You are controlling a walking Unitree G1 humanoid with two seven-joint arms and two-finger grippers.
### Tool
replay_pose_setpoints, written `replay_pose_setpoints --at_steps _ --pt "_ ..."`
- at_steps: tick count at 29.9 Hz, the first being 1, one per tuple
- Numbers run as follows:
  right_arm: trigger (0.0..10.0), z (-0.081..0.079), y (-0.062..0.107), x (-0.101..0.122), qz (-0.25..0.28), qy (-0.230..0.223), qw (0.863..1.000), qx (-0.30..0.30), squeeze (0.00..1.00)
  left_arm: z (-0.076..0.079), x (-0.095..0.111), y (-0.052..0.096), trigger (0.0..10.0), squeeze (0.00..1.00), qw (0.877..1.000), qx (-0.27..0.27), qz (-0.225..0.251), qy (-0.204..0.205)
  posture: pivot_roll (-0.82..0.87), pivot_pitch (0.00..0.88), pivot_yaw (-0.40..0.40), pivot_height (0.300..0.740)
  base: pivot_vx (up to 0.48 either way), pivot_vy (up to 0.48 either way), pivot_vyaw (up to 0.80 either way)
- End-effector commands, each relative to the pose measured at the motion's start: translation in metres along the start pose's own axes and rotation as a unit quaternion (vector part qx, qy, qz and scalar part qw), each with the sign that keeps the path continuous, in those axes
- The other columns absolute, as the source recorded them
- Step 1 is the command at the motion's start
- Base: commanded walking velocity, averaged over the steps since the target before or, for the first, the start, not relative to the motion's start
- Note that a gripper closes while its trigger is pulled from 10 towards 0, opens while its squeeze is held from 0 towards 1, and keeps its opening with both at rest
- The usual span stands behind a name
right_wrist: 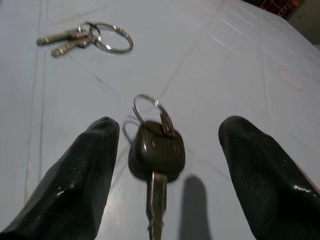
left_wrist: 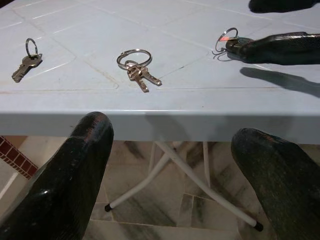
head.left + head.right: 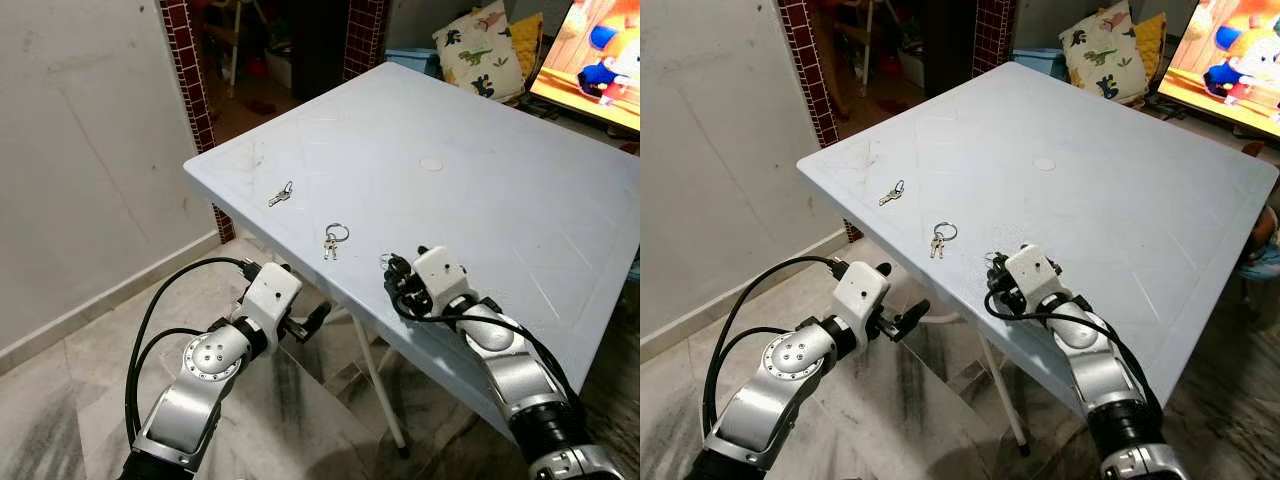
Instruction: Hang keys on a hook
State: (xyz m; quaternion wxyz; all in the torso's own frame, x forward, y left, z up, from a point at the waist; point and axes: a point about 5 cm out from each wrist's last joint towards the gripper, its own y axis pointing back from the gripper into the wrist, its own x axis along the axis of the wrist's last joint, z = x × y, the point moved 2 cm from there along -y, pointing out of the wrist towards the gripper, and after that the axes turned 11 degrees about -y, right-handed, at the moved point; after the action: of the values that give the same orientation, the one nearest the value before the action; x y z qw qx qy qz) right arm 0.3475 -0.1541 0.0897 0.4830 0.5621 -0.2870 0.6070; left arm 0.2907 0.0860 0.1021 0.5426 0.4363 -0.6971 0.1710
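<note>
The right gripper (image 1: 162, 165) sits low over the pale blue table (image 3: 520, 200), fingers spread wide, and the black-headed key (image 1: 156, 155) lies flat on the tabletop right between them, touching neither finger, ring end pointing away from the wrist. Beyond it on the table rests the bunch of keys (image 3: 333, 240) on its ring, and farther along the table edge a single key (image 3: 281, 194). The left gripper (image 2: 175, 165) hangs just off the table edge, fingers apart, holding nothing.
</note>
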Motion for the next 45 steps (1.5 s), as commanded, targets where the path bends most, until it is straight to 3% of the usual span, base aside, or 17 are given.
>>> replay_pose_setpoints --at_steps 1,7,9,12,18,19,20,21,45 --pt "10.0 0.006 -0.003 0.004 0.012 -0.01 1.0 -0.014 0.0 0.0 0.002 0.0 10.0 0.0 1.0 0.0 0.002 -0.008 0.1 0.063 -0.052 0.74 0.0 0.0 0.0" --pt "10.0 0.012 -0.011 0.005 0.019 -0.041 0.998 -0.042 0.0 -0.001 0.003 0.005 10.0 0.0 1.0 -0.012 0.006 0.017 0.12 0.068 -0.057 0.74 0.0 0.0 0.0" --pt "10.0 0.015 -0.013 0.003 0.014 -0.052 0.997 -0.051 0.0 0.008 0.011 0.008 10.0 0.0 0.997 -0.061 0.034 0.043 0.13 0.071 -0.058 0.74 0.0 0.0 0.0" --pt "10.0 0.016 -0.015 0.001 0.009 -0.065 0.996 -0.057 0.0 0.014 0.015 0.01 10.0 0.0 0.994 -0.095 0.046 0.036 0.13 0.072 -0.058 0.74 0.0 0.0 0.0" --pt "10.0 0.017 -0.017 -0.002 0.004 -0.075 0.995 -0.058 0.0 0.014 0.016 0.01 10.0 0.0 0.994 -0.098 0.045 0.036 0.13 0.072 -0.053 0.74 0.0 0.0 0.0" --pt "6.0 0.017 -0.016 -0.003 0.003 -0.077 0.995 -0.059 0.0 0.015 0.016 0.01 10.0 0.0 0.993 -0.098 0.044 0.036 0.13 0.071 -0.053 0.74 0.0 0.0 0.0" --pt "4.3 0.018 -0.016 -0.004 0.003 -0.081 0.995 -0.059 0.0 0.015 0.016 0.01 10.0 0.0 0.993 -0.101 0.043 0.037 0.13 0.071 -0.053 0.74 0.0 0.0 0.0" --pt "0.0 0.018 -0.016 -0.005 0.002 -0.087 0.994 -0.06 0.0 0.016 0.016 0.011 10.0 0.0 0.993 -0.103 0.042 0.036 0.13 0.071 -0.051 0.74 0.0 0.0 0.0" --pt "0.0 0.013 -0.024 -0.009 -0.012 -0.133 0.99 -0.046 0.0 0.012 0.015 0.013 10.0 0.0 0.994 -0.099 0.038 0.021 0.15 0.075 -0.056 0.74 0.0 0.0 0.0"
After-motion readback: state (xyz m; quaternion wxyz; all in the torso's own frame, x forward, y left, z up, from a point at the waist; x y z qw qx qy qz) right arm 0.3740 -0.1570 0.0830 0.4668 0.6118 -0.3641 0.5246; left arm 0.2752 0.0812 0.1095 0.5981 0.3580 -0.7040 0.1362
